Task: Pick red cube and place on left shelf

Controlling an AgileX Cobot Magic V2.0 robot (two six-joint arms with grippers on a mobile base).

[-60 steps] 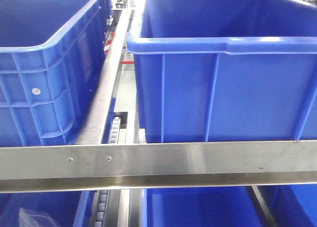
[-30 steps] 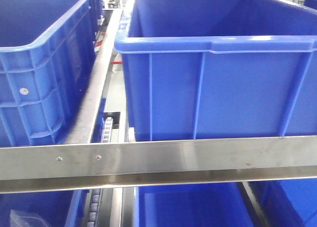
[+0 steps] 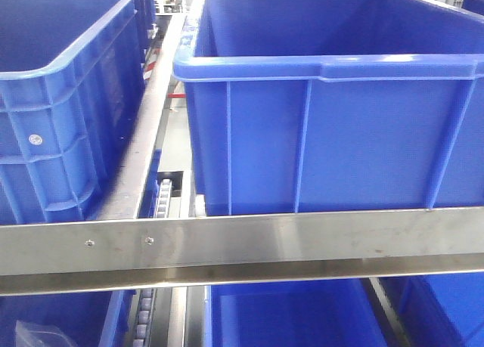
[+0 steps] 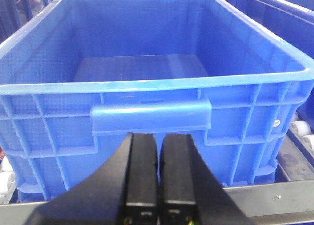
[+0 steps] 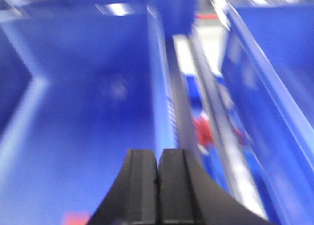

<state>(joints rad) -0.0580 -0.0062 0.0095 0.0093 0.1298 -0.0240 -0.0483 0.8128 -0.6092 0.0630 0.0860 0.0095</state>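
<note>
The right wrist view is blurred. A small red patch [image 5: 76, 218] lies on a blue bin's floor at the bottom edge, left of my right gripper [image 5: 158, 154]; it may be the red cube, but I cannot tell. Another red blur [image 5: 202, 129] shows down in the gap beside that bin. My right gripper is shut with nothing in it. My left gripper [image 4: 158, 137] is also shut and empty, hanging just in front of an empty blue bin [image 4: 152, 85] at its handle. The steel shelf rail [image 3: 242, 241] crosses the front view. No gripper shows in that view.
Two large blue bins, one at the left [image 3: 68, 67] and one at the right [image 3: 325, 67], stand on the upper shelf with a roller track [image 3: 160, 196] between them. Below the rail sit another blue bin [image 3: 287, 317] and a clear plastic bag [image 3: 38, 336].
In the front view the bins and rail slid left and slightly up over the first half second, then stayed nearly still.
</note>
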